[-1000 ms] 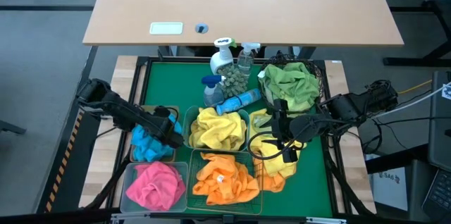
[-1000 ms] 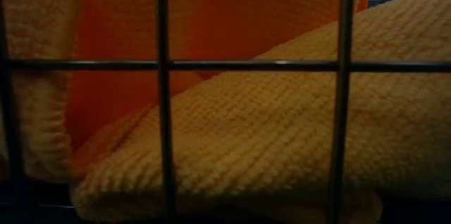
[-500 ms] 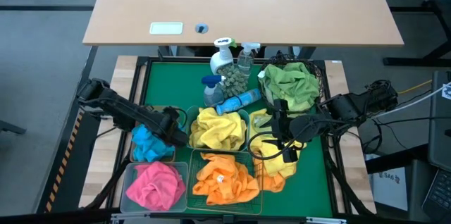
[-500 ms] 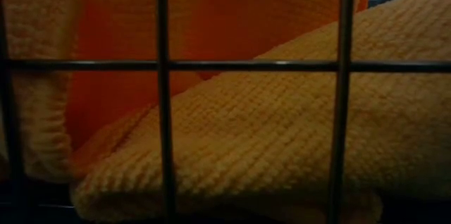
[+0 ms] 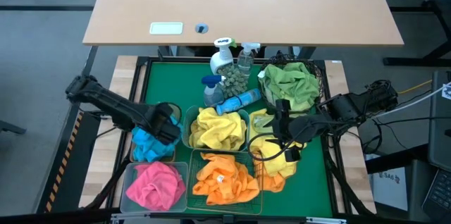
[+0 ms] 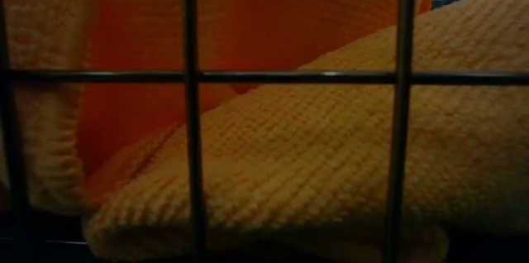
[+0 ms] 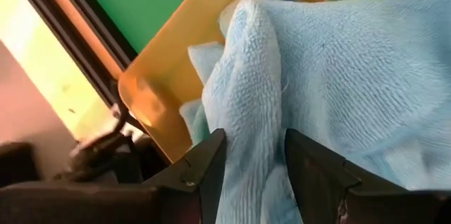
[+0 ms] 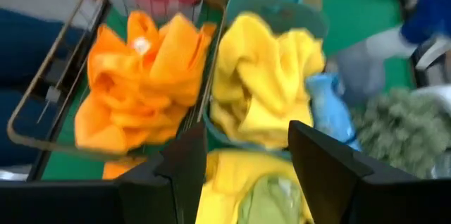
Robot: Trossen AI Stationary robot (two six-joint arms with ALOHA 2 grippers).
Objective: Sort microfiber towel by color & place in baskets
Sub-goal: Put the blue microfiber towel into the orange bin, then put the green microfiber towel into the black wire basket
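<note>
A blue towel (image 5: pixel 149 145) lies bunched in the tan tray (image 7: pixel 162 76) at the mat's left. My left gripper (image 5: pixel 168 127) hangs just above it. In the left wrist view its fingers stand apart, with a raised fold of the towel showing between them. My right gripper (image 5: pixel 282 139) stands open and high over a loose yellow towel (image 5: pixel 271 152) on the mat's right side. An orange towel (image 5: pixel 276 182) pokes out from under the yellow towel's near edge. In the right wrist view nothing is pinched at the right gripper's (image 8: pixel 246 136) fingertips. My left gripper points steeply down, one finger (image 7: pixel 204 160) on each side of the blue towel's raised fold (image 7: pixel 250 132). Whether the fingers touch the fold I cannot tell. The towel rests in the tray.
Yellow towels (image 5: pixel 218 129) fill the teal tub, orange towels (image 5: pixel 222 178) the green wire basket (image 6: pixel 190 131), a pink towel (image 5: pixel 155 185) the clear bin, and green towels (image 5: pixel 289 86) the black mesh basket. Spray bottles (image 5: pixel 227 65) stand at the mat's far middle.
My left gripper has risen from the blue towel and still hangs over it. The towel has stayed in the tray.
</note>
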